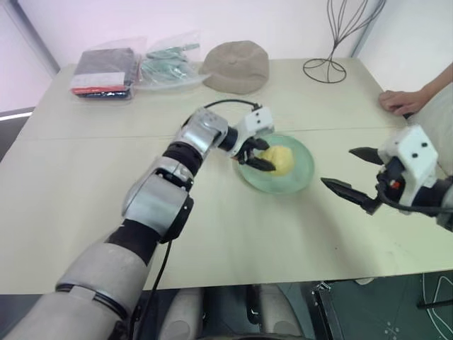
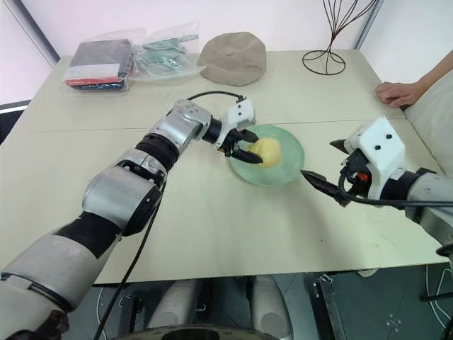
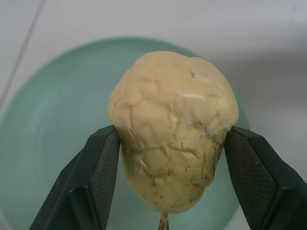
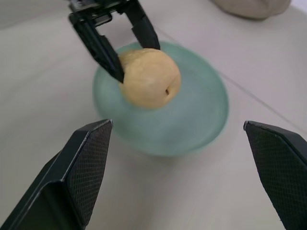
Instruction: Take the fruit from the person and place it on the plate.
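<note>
Right now the left gripper sits mid-frame in the head views, clamped on the fruit, one black finger on each flank w/ the pads pressed into the skin. The fruit lies straight ahead of the jaws, poking out past the tips toward the frame's right, over the plate. Its long axis runs roughly along the fingers: stem end back near the palm, fat end outward. In the wrist view the plate's green spreads behind the fruit on nearly all sides, so it's inside the rim, not over bare table. Can't tell whether the underside already touches the plate or hangs just above; the head views look like touching or v. close. Judgement: placing step nearly done, what's left is mostly letting go, maybe a small dip first, and since the fruit is rounded it could roll once freed. The right gripper is at mid-right of frame, fingers spread wide and holding nothing, pointing at the plate from the other side but well apart from it, so the left is clearly nearer. The person's hand rests on the table at upper right, away from the plate.
</note>
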`<state>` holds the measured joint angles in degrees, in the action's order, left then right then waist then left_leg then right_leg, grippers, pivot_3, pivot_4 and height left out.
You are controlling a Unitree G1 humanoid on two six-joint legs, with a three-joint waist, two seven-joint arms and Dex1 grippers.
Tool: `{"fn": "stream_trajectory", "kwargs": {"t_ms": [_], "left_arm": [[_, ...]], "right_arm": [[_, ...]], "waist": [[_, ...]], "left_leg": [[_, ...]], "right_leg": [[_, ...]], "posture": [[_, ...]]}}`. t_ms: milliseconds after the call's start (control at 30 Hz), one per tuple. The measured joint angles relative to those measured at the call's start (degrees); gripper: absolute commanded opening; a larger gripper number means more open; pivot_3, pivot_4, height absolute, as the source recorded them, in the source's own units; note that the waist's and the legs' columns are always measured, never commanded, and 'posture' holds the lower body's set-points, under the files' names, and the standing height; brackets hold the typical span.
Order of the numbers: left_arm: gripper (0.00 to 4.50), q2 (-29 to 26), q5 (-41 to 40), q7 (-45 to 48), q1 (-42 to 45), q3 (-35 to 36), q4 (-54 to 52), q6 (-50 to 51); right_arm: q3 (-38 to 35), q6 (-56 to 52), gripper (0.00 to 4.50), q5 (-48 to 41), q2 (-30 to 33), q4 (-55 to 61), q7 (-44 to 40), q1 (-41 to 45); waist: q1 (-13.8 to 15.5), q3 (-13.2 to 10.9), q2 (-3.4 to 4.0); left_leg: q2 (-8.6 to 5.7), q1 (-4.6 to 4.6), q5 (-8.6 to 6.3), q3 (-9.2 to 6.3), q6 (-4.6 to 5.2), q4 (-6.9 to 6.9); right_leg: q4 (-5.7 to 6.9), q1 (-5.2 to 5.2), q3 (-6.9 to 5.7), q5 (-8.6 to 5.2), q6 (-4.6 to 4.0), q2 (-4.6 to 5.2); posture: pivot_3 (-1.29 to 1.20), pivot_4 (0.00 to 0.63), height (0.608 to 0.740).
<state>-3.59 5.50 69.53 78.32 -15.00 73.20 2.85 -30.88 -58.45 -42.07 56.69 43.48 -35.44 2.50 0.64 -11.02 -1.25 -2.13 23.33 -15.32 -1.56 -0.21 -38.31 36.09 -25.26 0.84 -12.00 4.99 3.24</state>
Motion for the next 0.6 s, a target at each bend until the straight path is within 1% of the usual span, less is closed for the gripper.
{"fn": "stream_trajectory", "kwargs": {"t_ms": [133, 367, 400, 467, 600], "left_arm": [[2.78, 0.16, 1.90, -1.86, -0.93, 0.01, 0.22, -2.31], [2.78, 1.59, 3.42, -5.03, -2.42, 0.18, 0.28, -5.07], [3.82, 1.72, 3.47, -5.17, -2.66, 0.30, 0.21, -5.30], [4.48, 1.93, 3.94, -5.48, -3.57, 0.29, 0.27, -5.62], [4.48, 2.46, 4.01, -5.43, -5.19, 0.41, 0.87, -5.46]], "right_arm": [[-1.83, -1.79, 4.50, -1.89, -1.40, 3.48, 1.78, -1.84], [-3.30, -3.70, 4.50, -4.49, -2.78, 6.21, 4.95, -2.84], [-3.51, -3.76, 4.50, -4.79, -2.78, 6.39, 5.35, -2.95], [-3.84, -3.79, 4.50, -5.48, -2.78, 6.47, 5.95, -3.14], [-3.84, -3.81, 4.50, -6.29, -2.76, 6.47, 6.93, -3.39]], "waist": [[0.14, 0.00, 0.00], [0.20, 0.01, 0.00], [0.20, 0.01, 0.00], [0.18, 0.01, 0.00], [0.18, 0.01, -0.01]], "left_leg": [[-0.02, 0.00, 0.00, 0.00, 0.00, -0.04], [-0.04, -0.03, 0.00, -0.01, 0.00, -0.07], [-0.04, -0.04, 0.00, -0.01, 0.00, -0.07], [-0.04, -0.09, 0.00, -0.01, 0.00, -0.07], [-0.04, -0.07, 0.00, -0.02, 0.00, -0.07]], "right_leg": [[-0.02, 0.05, 0.00, 0.00, 0.00, 0.04], [-0.02, 0.11, 0.00, 0.01, 0.03, 0.06], [-0.02, 0.13, 0.00, 0.01, 0.03, 0.06], [-0.03, 0.18, 0.00, 0.01, 0.03, 0.05], [-0.02, 0.16, 0.00, 0.01, 0.03, 0.04]], "posture": [[0.00, 0.150, 0.740], [0.00, 0.150, 0.740], [0.00, 0.150, 0.740], [0.00, 0.150, 0.740], [0.00, 0.150, 0.740]]}}
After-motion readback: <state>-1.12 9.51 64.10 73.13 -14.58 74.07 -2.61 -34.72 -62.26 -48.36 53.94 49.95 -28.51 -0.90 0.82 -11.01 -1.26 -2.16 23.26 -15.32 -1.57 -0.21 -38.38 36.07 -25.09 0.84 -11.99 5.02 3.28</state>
